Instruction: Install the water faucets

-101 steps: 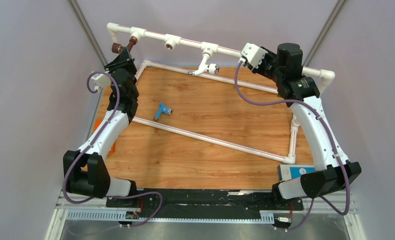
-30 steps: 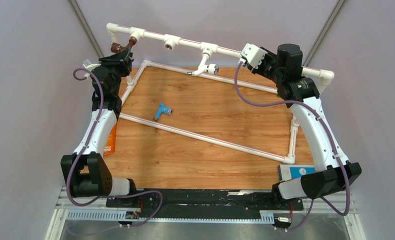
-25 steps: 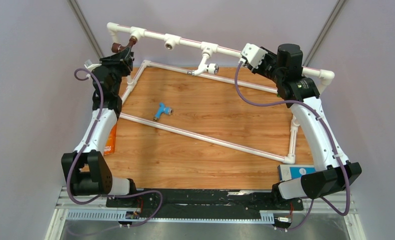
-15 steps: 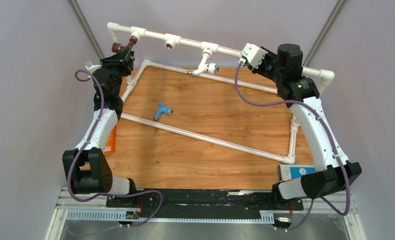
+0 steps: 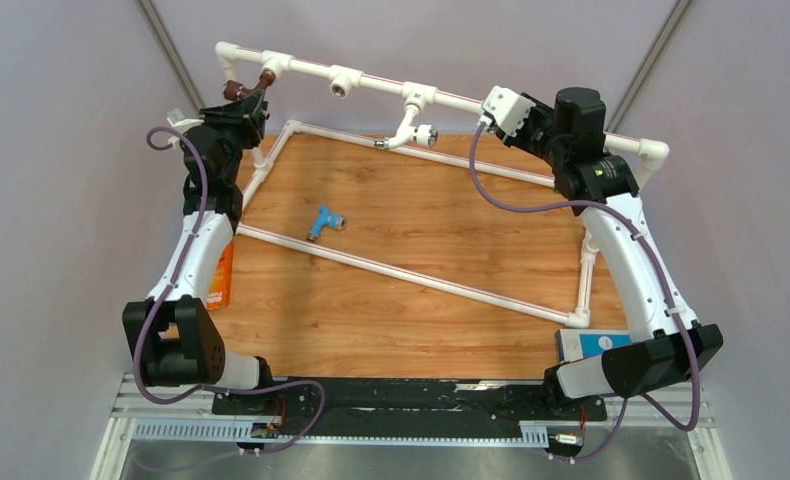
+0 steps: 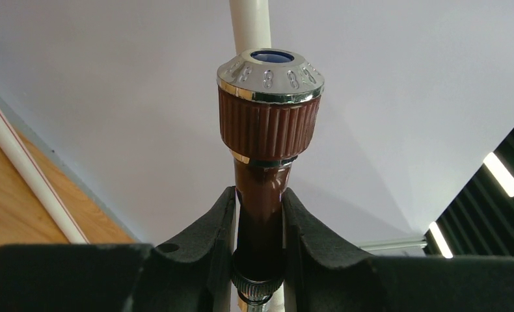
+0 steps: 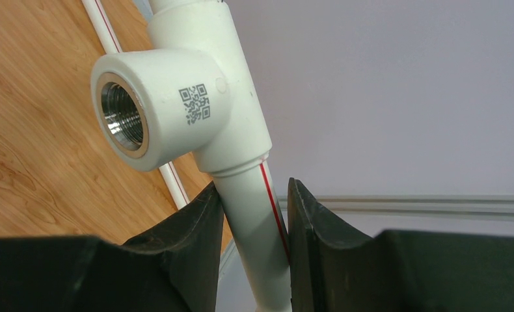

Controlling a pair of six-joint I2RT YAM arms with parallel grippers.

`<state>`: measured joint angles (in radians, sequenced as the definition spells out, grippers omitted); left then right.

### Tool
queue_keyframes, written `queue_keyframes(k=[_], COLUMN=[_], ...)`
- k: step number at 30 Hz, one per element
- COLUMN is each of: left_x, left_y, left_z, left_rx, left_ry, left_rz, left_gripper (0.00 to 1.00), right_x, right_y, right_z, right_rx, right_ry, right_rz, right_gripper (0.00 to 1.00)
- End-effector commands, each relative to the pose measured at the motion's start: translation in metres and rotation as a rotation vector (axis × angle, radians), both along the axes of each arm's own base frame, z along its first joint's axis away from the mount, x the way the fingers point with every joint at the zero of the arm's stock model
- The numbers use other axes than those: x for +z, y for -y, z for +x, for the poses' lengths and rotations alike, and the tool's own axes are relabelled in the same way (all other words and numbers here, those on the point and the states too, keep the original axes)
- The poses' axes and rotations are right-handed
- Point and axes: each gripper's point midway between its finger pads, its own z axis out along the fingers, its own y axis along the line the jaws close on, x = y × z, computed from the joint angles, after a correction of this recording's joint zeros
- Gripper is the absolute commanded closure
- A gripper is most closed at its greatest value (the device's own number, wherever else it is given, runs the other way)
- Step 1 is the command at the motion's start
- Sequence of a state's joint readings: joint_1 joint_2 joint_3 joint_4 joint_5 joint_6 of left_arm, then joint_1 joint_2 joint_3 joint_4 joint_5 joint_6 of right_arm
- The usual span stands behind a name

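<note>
Now the left tool (image 6: pixel 259 218) is narrowed onto the brown faucet (image 6: pixel 268 127). Its two black fingers (image 6: pixel 209 240) press either side of the slim body just under the ribbed, chrome-capped knob. From above, the left tool (image 5: pixel 239 112) sits at the far left corner, and the brown faucet (image 5: pixel 237 90) runs from it into the leftmost tee (image 5: pixel 273 68) of the raised pipe (image 5: pixel 376 86).

Against a second ago, this tool has crept a little farther. The knob has gone with it and is now closer to the pipe's corner elbow. Over three seconds ago the tool was at a different angle, and the forearm hid more of the orange pack (image 5: pixel 222 276) at the table's left edge.

The right tool (image 7: pixel 251 211) grips the pipe (image 7: pixel 248 195) just below a tee (image 7: pixel 153 107) whose metal thread shows bare, with a finger on each side. That arm has not shifted from the earlier views.

The second tee (image 5: pixel 343 88) also shows its bare socket, and the white faucet (image 5: pixel 412 126) hangs from the one after it. The blue faucet (image 5: pixel 323 221) lies loose on the table (image 5: pixel 421 215), just beside the low diagonal pipe (image 5: pixel 421 276), where it lay before.
</note>
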<state>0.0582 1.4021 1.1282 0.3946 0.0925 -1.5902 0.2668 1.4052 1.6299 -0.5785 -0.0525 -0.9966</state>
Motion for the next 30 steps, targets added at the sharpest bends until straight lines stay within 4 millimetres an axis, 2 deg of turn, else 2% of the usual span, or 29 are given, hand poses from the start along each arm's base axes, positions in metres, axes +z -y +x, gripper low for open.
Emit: queue_keyframes(k=[1,10,17,30], left_x=[-0.035,-0.045,-0.048,-0.046], left_y=[0.011,0.002,0.003,0.004], left_z=[0.017,0.02,0.023,0.025], left_rx=[-0.012,0.035,0.042,0.074], left_ry=[-0.103,-0.114,-0.106,-0.02], left_rz=[0.148,0.313,0.458,0.754], left_gripper=[1.0,1.0,1.0,1.0], right_x=[-0.035,-0.034,-0.034,-0.033], right_y=[-0.034,-0.032,-0.033,-0.033], right_z=[-0.019,-0.02,-0.02,-0.019], right_rx=[0.075,0.074,0.077,0.078], right_ry=[-0.173,-0.172,-0.173,-0.17], right_rz=[0.163,0.162,0.162,0.16], right_gripper=[1.0,1.0,1.0,1.0])
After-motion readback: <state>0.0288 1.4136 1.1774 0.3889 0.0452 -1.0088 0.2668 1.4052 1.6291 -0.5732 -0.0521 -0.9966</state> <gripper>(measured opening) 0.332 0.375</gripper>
